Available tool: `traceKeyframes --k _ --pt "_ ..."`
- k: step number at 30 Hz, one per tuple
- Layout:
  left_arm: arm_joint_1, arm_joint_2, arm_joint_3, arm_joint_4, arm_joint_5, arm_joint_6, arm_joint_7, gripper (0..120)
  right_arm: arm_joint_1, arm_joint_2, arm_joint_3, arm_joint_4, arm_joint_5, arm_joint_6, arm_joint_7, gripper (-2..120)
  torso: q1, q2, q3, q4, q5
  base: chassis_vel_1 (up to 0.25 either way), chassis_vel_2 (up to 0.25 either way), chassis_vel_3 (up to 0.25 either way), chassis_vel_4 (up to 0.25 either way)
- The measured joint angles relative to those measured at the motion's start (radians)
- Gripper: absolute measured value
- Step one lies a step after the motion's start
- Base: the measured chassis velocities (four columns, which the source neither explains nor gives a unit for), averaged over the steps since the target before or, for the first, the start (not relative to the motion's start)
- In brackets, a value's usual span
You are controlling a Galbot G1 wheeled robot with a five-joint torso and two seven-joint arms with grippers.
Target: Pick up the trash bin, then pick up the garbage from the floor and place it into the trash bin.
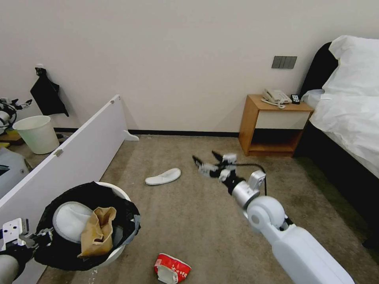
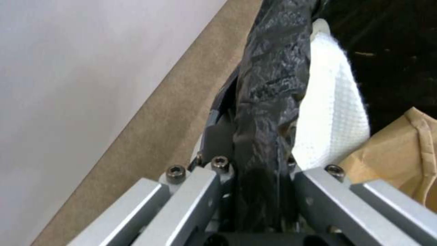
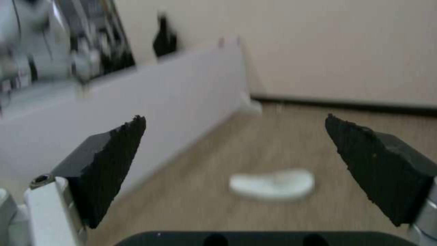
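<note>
Clamping the bag-lined rim of the trash bin [image 1: 118,191], the left gripper [image 1: 37,238] sits at the lower left of the head view; its wrist view shows the crinkled black bag and rim pinched between the two metal fingers [image 2: 186,194], with nothing else in the grasp. Inside the bin lie a white slipper [image 1: 69,221] and a brown paper bag [image 1: 96,232], the bag leaning against the slipper. The right gripper [image 1: 206,158] reaches out above the carpet, its black pads [image 3: 107,167] spread wide apart and holding nothing, touching nothing. A second white slipper [image 1: 163,176] lies flat on the carpet, near the right gripper and toward the white partition [image 1: 79,154]. A crushed red-and-white wrapper [image 1: 172,268] lies on the floor just beside the bin.
</note>
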Motion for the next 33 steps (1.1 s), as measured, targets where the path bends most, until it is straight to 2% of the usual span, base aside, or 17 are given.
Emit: traceKeyframes --k 3,14,33 --pt "-0.003 0.000 0.004 -0.002 0.002 0.000 0.000 3 -0.040 -0.012 -0.041 -0.024 -0.065 -0.010 -0.039 100 0.000 0.000 0.000 -0.0002 -0.0001 0.000 0.000 0.000 0.000" --pt "-0.008 0.001 0.017 -0.004 0.005 0.000 -0.003 3 -0.095 -0.002 -0.157 -0.096 -0.162 -0.013 -0.068 100 0.000 0.000 0.000 -0.0001 -0.0001 0.000 0.000 0.000 0.000" --pt "-0.020 0.009 0.029 0.005 0.004 0.000 -0.003 3 -0.067 0.020 -0.307 -0.179 -0.191 -0.038 -0.084 100 0.000 0.000 0.000 -0.0001 -0.0001 0.000 0.000 0.000 0.000"
